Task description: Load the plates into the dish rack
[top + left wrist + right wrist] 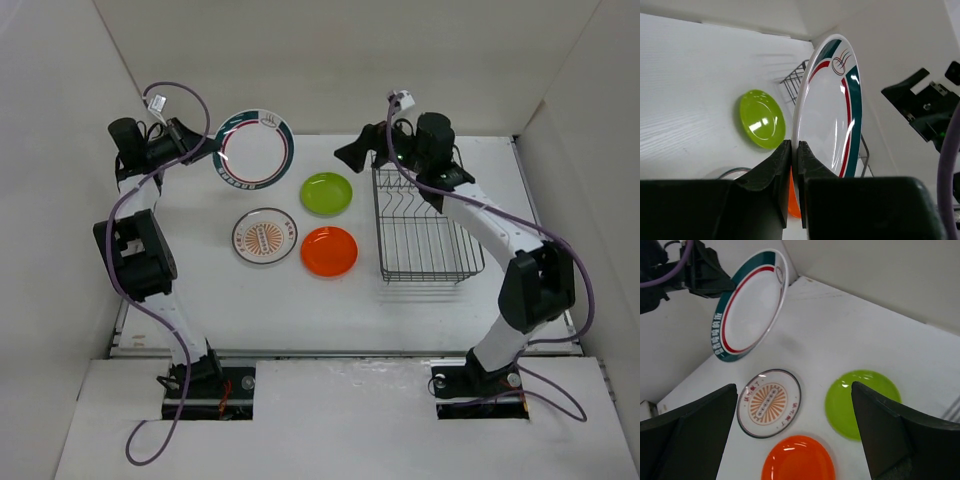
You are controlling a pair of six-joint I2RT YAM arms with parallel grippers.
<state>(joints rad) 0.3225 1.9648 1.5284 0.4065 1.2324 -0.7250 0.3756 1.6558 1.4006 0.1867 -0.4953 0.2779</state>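
My left gripper (pixel 207 146) is shut on the rim of the white plate with the teal-striped rim (pixel 254 150) and holds it raised at the back left; it also shows in the left wrist view (pixel 832 110) and the right wrist view (pixel 750 305). The lime green plate (pixel 327 193), the orange plate (pixel 329 251) and the sunburst plate (pixel 265 237) lie flat on the table. The dark wire dish rack (pixel 425 225) stands to their right, holding no plates. My right gripper (pixel 352 152) is open and empty, above the rack's far left corner.
White walls close in the table at the left, back and right. The right arm's links (pixel 490 225) reach over the rack's right side.
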